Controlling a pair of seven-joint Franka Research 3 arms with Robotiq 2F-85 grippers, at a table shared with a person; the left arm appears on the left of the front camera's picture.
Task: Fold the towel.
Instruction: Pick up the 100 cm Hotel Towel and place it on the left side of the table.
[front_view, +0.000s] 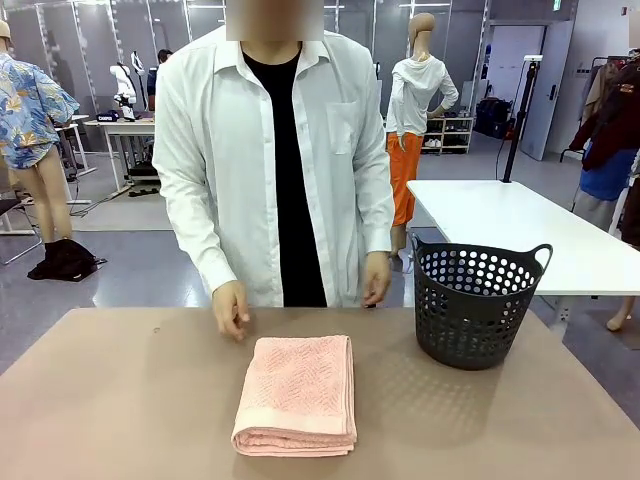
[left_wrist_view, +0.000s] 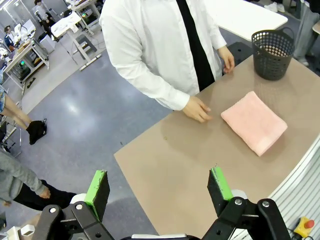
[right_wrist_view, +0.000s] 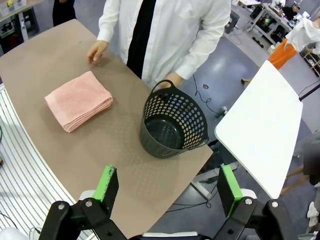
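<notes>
The salmon-pink towel lies folded into a thick rectangle near the middle of the brown table, also seen as the towel and the towel from the wrists. My left gripper hangs open high above the table's left end, far from the towel, nothing between its green pads. My right gripper is open too, raised above the table's right edge beside the basket. A person in a white shirt stands at the far side, one hand on the table just behind the towel.
A dark perforated basket with handles stands empty at the table's right, also the basket and the basket. The person's other hand hangs near the far edge. A white table stands behind the basket.
</notes>
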